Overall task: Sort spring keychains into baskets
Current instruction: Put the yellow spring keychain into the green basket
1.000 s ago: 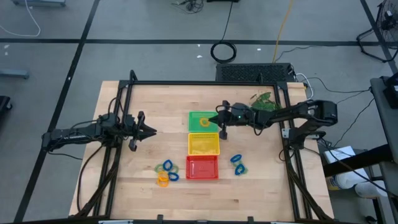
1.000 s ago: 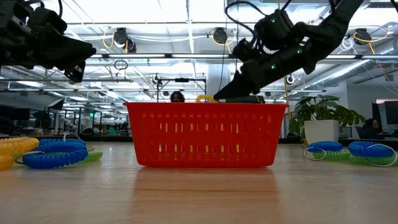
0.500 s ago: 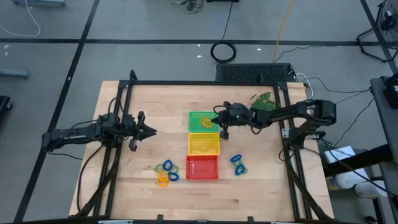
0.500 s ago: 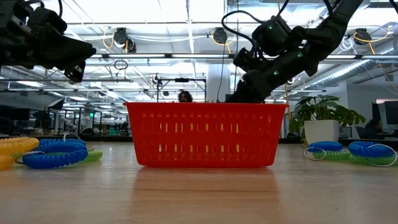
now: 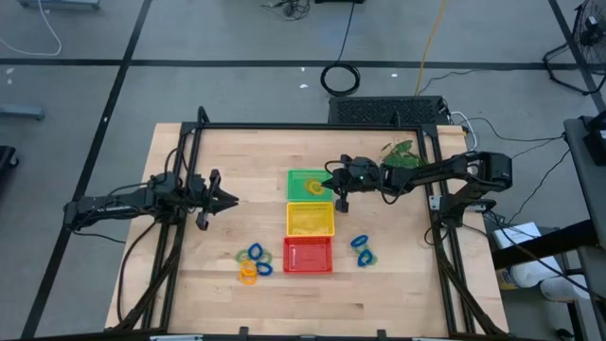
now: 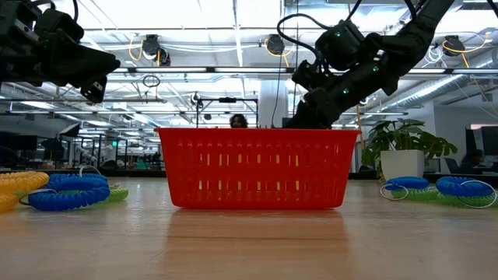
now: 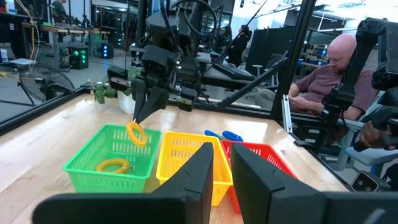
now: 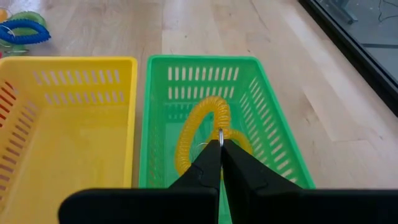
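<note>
An orange-yellow spring keychain [image 8: 200, 138] is pinched by its metal ring in the closed right hand [image 8: 221, 144] — hanging over the green basket [image 8: 268, 124]. The left hand [image 5: 230, 199] is held above the desk [image 5: 398, 275], well apart — nearly closed, empty.

The middle of the table [image 5: 208, 284] is taken up by a row of three touching baskets [image 5: 310, 219], the green basket's opening is blocked by the right gripper [image 5: 331, 183], keychain clusters [image 5: 254, 262] flank the red basket, and bare board is left along the front edge.
</note>
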